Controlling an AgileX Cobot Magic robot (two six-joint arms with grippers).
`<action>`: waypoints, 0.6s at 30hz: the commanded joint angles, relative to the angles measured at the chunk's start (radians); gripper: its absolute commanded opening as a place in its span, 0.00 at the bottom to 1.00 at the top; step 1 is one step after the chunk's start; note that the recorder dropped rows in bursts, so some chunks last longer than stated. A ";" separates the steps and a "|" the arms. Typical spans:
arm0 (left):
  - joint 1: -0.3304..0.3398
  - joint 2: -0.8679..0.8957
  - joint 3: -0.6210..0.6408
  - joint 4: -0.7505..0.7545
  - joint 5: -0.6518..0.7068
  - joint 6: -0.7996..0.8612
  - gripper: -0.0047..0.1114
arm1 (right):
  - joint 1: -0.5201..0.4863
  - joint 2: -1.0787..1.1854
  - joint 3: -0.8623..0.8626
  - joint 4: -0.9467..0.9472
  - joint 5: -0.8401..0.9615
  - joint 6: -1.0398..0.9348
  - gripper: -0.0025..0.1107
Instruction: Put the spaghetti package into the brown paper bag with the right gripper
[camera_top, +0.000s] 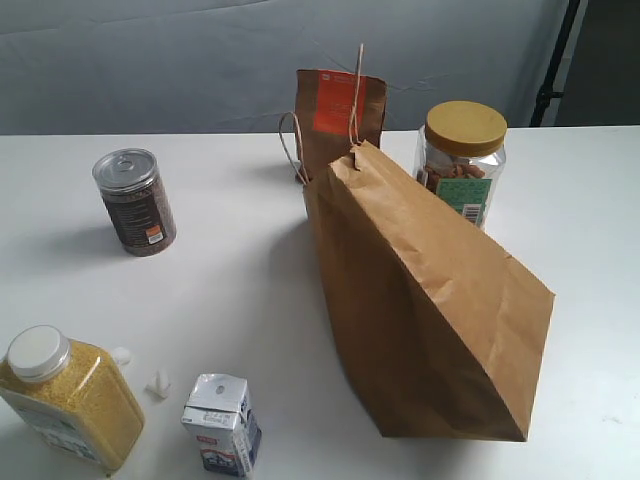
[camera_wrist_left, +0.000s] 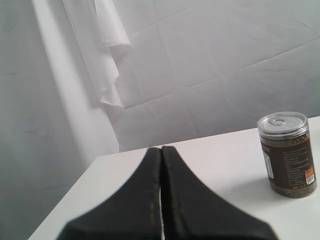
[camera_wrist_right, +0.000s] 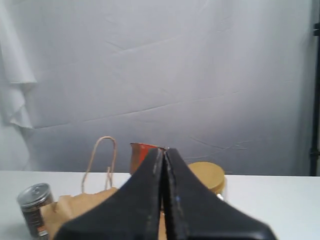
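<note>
The brown paper bag (camera_top: 420, 310) stands in the middle of the white table, leaning over, with its thin loop handles up at the back; the right wrist view catches its top edge (camera_wrist_right: 75, 207) and one handle. No spaghetti package shows in any view. My right gripper (camera_wrist_right: 164, 150) is shut with nothing between its fingers and points over the bag toward the backdrop. Off by the table's edge, my left gripper (camera_wrist_left: 161, 148) is shut too, empty. Neither arm appears in the exterior view.
Behind the bag stand a small brown pouch with an orange label (camera_top: 340, 115) and a clear jar with a tan lid (camera_top: 462, 160). A dark can (camera_top: 135, 202) is at left. A yellow grain bottle (camera_top: 70, 395) and a small carton (camera_top: 222, 422) sit near the front.
</note>
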 joint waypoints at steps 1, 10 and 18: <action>0.002 -0.002 0.005 -0.004 -0.007 -0.004 0.04 | -0.116 -0.117 0.099 0.049 -0.011 -0.079 0.02; 0.002 -0.002 0.005 -0.004 -0.007 -0.004 0.04 | -0.190 -0.359 0.311 0.104 -0.006 -0.163 0.02; 0.002 -0.002 0.005 -0.004 -0.007 -0.004 0.04 | -0.190 -0.414 0.410 0.117 -0.007 -0.165 0.02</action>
